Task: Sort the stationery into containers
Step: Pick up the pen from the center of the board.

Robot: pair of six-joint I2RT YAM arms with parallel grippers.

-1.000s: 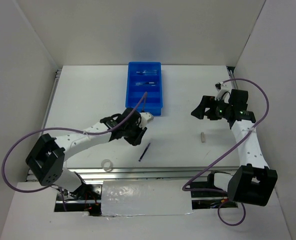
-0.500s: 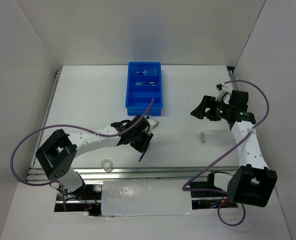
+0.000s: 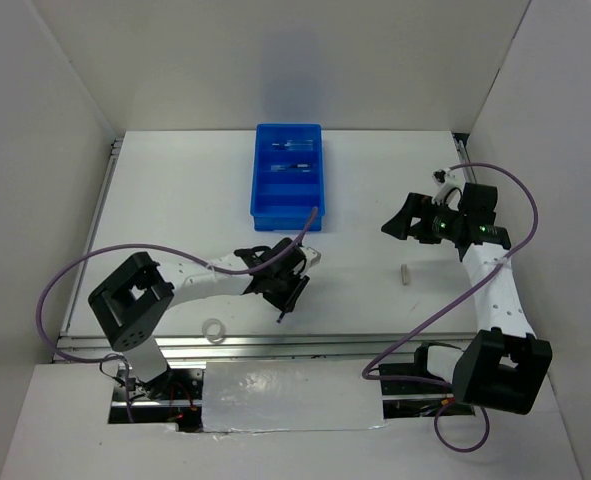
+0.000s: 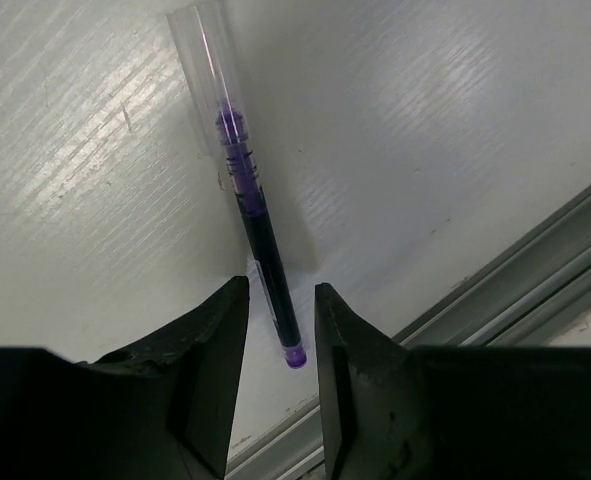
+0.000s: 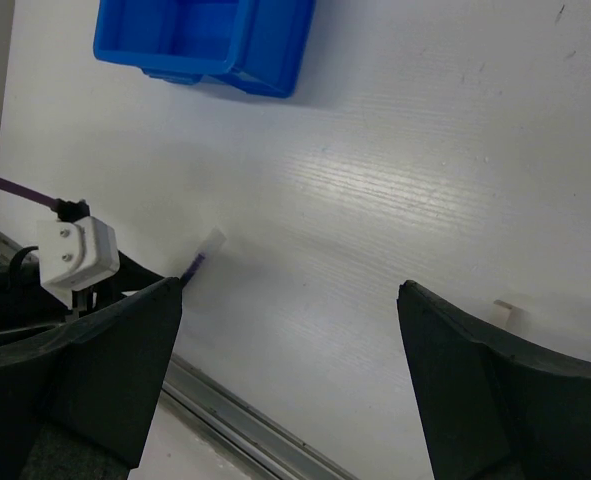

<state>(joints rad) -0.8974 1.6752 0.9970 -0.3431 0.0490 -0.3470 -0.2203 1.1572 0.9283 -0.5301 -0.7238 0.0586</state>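
Note:
A thin dark-blue pen [image 4: 260, 235] with a clear cap lies on the white table near its front rail. My left gripper [image 4: 280, 290] hangs low over it, open, with the pen's lower end between the two fingers [image 4: 215, 350] and a small gap on each side. From above, that gripper [image 3: 293, 287] covers most of the pen [image 3: 282, 314]. The blue tray [image 3: 289, 178] stands at the far middle with pens in its far compartments. A tape ring [image 3: 214, 328] and a white eraser [image 3: 405, 273] lie loose. My right gripper [image 5: 290, 300] hovers open and holds nothing.
A metal rail [image 4: 535, 270] runs along the table's near edge just beyond the pen's tip. White walls close in the left, far and right sides. In the right wrist view the tray [image 5: 205, 35] is at the top left and the eraser [image 5: 505, 312] at the right.
My left gripper has come down toward the near edge and over the pen, and its jaws have widened. The right arm has stayed where it was.

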